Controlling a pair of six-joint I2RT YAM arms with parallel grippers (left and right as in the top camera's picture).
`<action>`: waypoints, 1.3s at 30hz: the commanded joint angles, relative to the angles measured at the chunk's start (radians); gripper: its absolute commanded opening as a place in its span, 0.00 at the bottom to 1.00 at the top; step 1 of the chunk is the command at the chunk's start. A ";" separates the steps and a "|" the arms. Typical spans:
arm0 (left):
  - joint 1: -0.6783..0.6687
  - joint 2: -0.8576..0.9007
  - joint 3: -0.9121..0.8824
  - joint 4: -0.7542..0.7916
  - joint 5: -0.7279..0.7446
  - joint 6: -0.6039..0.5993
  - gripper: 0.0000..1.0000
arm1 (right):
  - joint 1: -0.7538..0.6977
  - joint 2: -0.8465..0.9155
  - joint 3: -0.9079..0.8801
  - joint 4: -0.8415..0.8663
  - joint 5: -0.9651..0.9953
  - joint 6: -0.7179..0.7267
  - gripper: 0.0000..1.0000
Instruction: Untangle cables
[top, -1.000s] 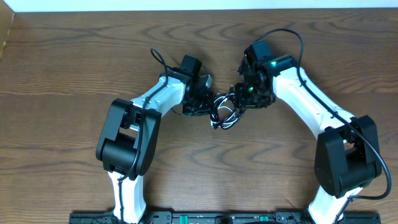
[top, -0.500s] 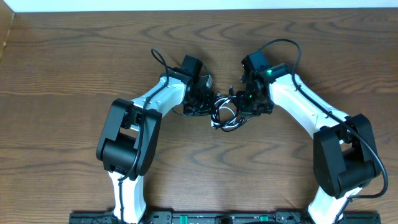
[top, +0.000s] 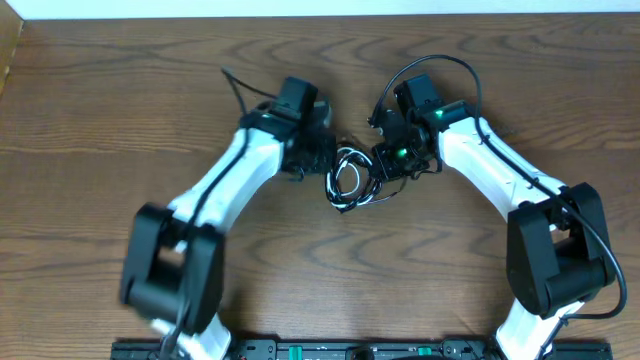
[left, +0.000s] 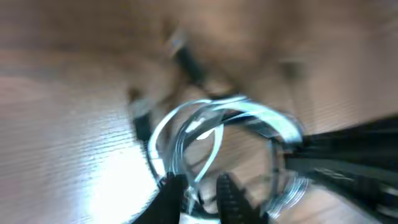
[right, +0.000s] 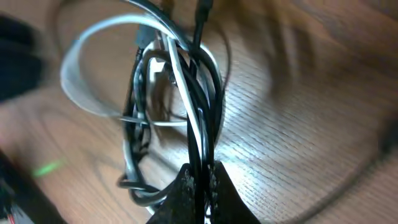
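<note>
**Knot of cables sits between two facing grippers**

From above, the cables (top: 350, 180) are one knot of black and white loops held above the wooden table (top: 100, 120). They sit directly between the left gripper (top: 322, 165) and the right gripper (top: 385, 165), which face each other across them. That view hides both sets of jaws under the wrists.

The right wrist camera shows its pair plainly. The right gripper (right: 200, 180) has its jaws pinched tight on a bundle of black and white strands that runs straight out ahead of the tips, with a wide white loop off to one side.

The left wrist picture is badly smeared. The left gripper (left: 199, 190) shows two dark fingers (left: 171, 190) a narrow gap apart, with white loops just ahead of them, and I cannot tell whether they grip a strand.

A green light (top: 437, 113) glows on the right arm in the overhead view.
</note>
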 joint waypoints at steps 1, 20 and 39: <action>0.000 -0.125 0.010 -0.004 -0.053 0.029 0.34 | 0.006 -0.088 0.026 -0.002 -0.094 -0.163 0.01; -0.008 -0.043 0.006 -0.145 0.129 0.338 0.69 | -0.002 -0.115 0.003 -0.195 -0.285 -0.546 0.01; -0.037 -0.004 -0.045 -0.198 0.192 0.548 0.69 | -0.108 -0.110 -0.231 -0.101 -0.275 -0.547 0.01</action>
